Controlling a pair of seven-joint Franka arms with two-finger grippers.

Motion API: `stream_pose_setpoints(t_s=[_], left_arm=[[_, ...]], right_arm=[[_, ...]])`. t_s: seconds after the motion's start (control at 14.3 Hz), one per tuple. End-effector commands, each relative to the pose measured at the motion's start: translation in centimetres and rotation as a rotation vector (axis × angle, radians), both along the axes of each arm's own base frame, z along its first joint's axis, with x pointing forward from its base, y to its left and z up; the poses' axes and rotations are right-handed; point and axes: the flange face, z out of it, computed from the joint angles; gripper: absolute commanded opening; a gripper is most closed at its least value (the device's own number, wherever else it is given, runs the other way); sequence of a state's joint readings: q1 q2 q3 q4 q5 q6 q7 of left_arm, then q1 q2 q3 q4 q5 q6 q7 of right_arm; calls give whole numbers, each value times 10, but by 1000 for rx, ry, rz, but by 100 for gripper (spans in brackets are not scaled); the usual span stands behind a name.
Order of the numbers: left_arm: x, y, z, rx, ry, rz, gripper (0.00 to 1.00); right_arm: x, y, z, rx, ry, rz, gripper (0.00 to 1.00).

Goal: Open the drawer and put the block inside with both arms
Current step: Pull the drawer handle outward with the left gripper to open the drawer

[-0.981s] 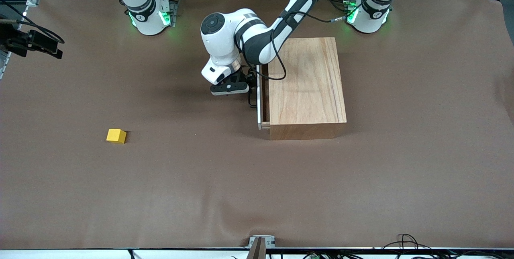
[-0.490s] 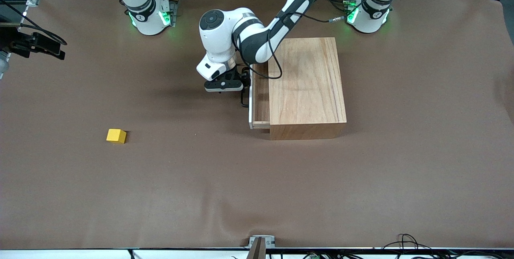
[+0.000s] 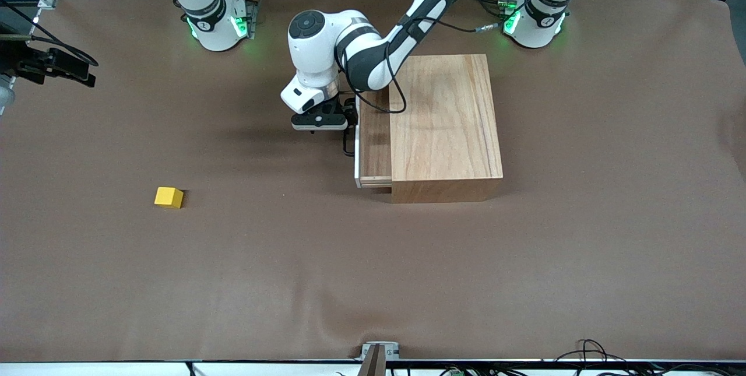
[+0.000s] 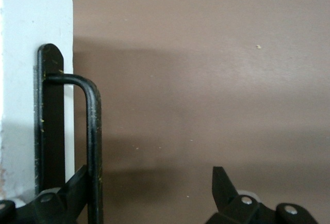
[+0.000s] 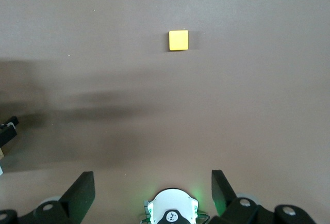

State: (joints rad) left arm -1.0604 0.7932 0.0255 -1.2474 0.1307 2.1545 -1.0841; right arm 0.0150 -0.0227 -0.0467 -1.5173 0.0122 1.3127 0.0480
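The table (image 3: 524, 283) is covered in plain brown cloth. On it, toward the left arm's end, stands the large wooden box (image 3: 446, 125), its lid face unmarked. The drawer (image 3: 373, 143) projects from the side of the box that faces the right arm's end of the table; it is partly open, a strip of its light-wood floor showing between the box and the pale front panel (image 4: 26, 79). The drawer interior, so far as visible, holds nothing.

The left arm (image 3: 373, 55) reaches from its base down in front of the drawer. The left gripper (image 3: 344, 125) sits at the black loop handle (image 4: 93, 146). In the left wrist view the fingers are spread wide: one finger (image 4: 67, 195) is hooked inside the loop, against the bar, and the other stands well apart over bare cloth. The handle is thus engaged by one finger only, not clamped.

The right arm (image 3: 198, 9) waits raised at its own base. The right gripper (image 5: 149, 195) hangs high over that end of the table, fingers spread and holding nothing.

The block (image 3: 169, 197) lies on the cloth toward the right arm's end, nearer the front camera than the drawer and well apart from both grippers. In the right wrist view it appears as a small yellow square (image 5: 178, 40), flat on the cloth.
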Motion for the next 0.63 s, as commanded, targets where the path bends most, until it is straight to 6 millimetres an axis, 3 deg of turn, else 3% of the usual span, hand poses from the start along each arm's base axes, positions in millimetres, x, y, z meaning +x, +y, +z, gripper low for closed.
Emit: stream_pose_setpoints(t_s=[0.0, 0.56], left_arm=[[-8, -15, 1, -49, -6, -12, 100], [-15, -25, 8, -109, -35, -26, 100]], right_arm=[[-3, -3, 0, -24, 3, 4, 100], [-3, -3, -6, -26, 14, 4, 100]])
